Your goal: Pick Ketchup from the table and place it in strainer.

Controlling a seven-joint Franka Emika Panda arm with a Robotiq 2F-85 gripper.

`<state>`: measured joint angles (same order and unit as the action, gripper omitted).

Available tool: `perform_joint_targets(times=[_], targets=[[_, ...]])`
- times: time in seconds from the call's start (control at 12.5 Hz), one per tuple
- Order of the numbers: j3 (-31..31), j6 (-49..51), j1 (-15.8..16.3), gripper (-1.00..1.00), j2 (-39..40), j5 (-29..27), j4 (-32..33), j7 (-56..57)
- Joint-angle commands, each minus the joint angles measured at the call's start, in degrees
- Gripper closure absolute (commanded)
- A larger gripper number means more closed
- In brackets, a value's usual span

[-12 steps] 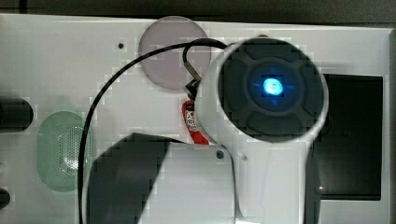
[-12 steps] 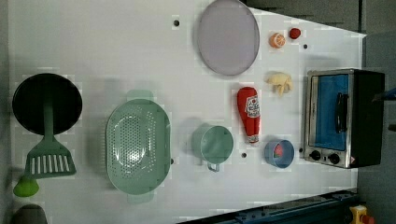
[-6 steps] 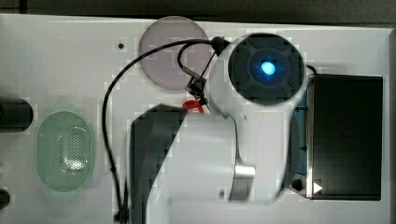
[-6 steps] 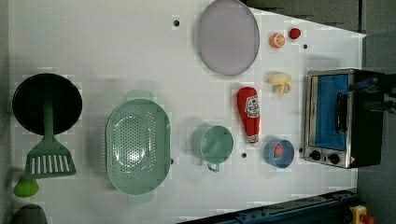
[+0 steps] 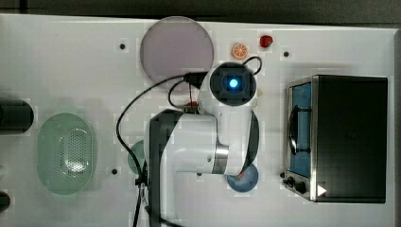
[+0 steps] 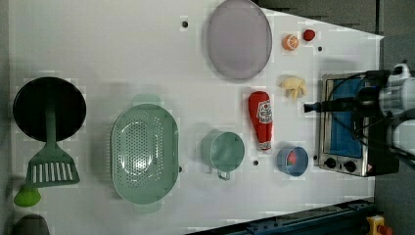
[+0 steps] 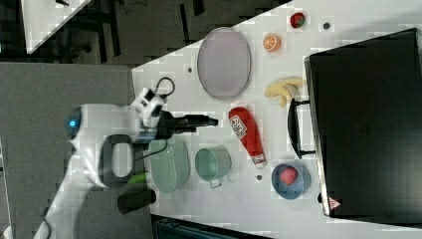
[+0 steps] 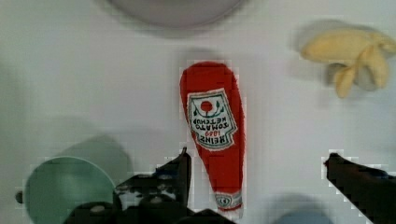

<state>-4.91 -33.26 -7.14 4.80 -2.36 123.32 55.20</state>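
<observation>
From the top view, the white robot arm fills the middle of the frame, and the pale mint-green oval plastic strainer with its perforated centre sits at the far left on the white bench, with nothing in it. One large round lilac plate lies at upper centre.

In the left view, the red squeeze-bottle Ketchup with its white cap lies flat right of centre, cap toward the lower edge. It lies between one mint-green mug and one grey toaster oven, well apart from the strainer at centre left. I count one black pan, one green slotted spatula, one banana bunch, one orange slice, and one blue bowl.

In the right view, the black claw hangs left of the bottle, above the bench.

In the wrist view, the claw is spread wide and holds nothing; one finger sits beside the bottle's neck and the other stands off to the far side. The bottle looks light, smooth and a bit squashy, so it may slip or roll. I'd take it across the fat middle, at the label, where it is widest and best balanced.
</observation>
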Motion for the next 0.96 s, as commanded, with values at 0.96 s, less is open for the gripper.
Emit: perform_joint_targets(times=[0.96], targets=[[-1.58, -24.45, 1.92, -1.00, 13.44, 5.19, 9.88, 5.56]])
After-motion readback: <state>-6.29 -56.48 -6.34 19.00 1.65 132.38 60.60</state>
